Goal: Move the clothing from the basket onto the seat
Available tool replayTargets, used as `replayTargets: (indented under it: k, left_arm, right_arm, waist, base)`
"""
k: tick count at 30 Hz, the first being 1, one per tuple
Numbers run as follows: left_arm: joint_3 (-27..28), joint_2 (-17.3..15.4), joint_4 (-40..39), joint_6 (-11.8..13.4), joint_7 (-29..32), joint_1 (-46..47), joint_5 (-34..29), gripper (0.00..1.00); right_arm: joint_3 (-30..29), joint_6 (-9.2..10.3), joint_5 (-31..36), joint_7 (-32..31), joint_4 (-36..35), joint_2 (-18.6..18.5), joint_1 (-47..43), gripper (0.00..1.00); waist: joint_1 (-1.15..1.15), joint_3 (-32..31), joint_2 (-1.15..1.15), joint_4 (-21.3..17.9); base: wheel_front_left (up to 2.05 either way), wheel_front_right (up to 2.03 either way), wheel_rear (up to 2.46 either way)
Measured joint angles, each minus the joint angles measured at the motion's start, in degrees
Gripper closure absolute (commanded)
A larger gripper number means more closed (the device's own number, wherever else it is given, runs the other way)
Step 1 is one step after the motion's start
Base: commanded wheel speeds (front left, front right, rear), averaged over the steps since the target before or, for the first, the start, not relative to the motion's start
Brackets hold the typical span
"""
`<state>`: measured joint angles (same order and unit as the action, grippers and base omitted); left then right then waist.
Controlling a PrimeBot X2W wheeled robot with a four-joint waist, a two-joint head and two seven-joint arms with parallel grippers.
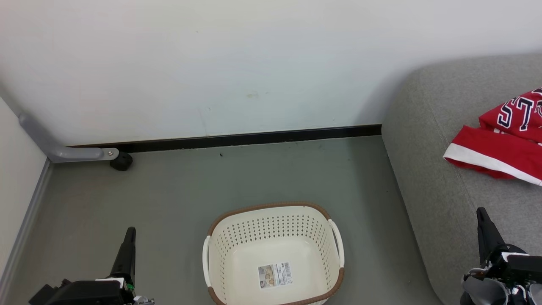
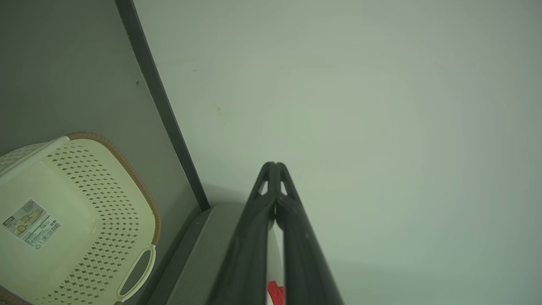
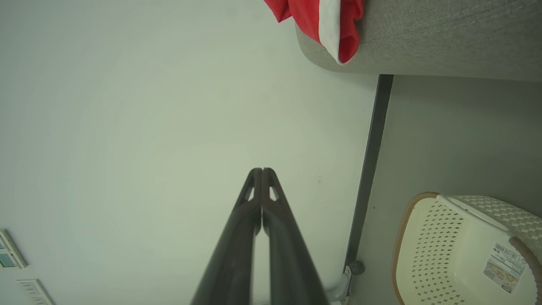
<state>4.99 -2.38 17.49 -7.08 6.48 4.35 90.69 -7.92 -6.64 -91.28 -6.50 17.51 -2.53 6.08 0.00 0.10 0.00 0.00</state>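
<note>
The clothing [image 1: 504, 140] lies on the grey seat [image 1: 427, 140] at the right: a red garment with a broad white stripe, and on it a red jersey with black-and-white lettering. Its striped edge [image 3: 330, 21] hangs over the seat's rounded edge [image 3: 423, 46]. The cream basket [image 1: 230, 245] with a brown rim stands on the floor in front of me, holding nothing but a label sticker on its floor. My left gripper [image 1: 130, 231] is shut at the lower left, left of the basket. My right gripper [image 1: 480, 212] is shut at the lower right, over the seat's front.
A white wall with a black skirting strip [image 1: 245, 137] runs behind the grey floor [image 1: 169, 199]. A grey metal leg with a black foot [image 1: 121, 161] sits at the far left corner. A pale panel [image 1: 17, 178] borders the left side.
</note>
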Motion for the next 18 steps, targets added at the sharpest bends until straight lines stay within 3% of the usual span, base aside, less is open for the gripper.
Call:
replayTargets:
  k: [18]
  left_arm:
    - [0.0, 0.0, -0.1, 0.0, 0.0, 0.0, 0.0, 1.00]
  right_arm:
    - [0.0, 0.00, 0.0, 0.0, 0.0, 0.0, -0.1, 1.00]
  waist:
    - [0.00, 0.0, 0.00, 0.0]
  base:
    - [0.00, 0.00, 0.00]
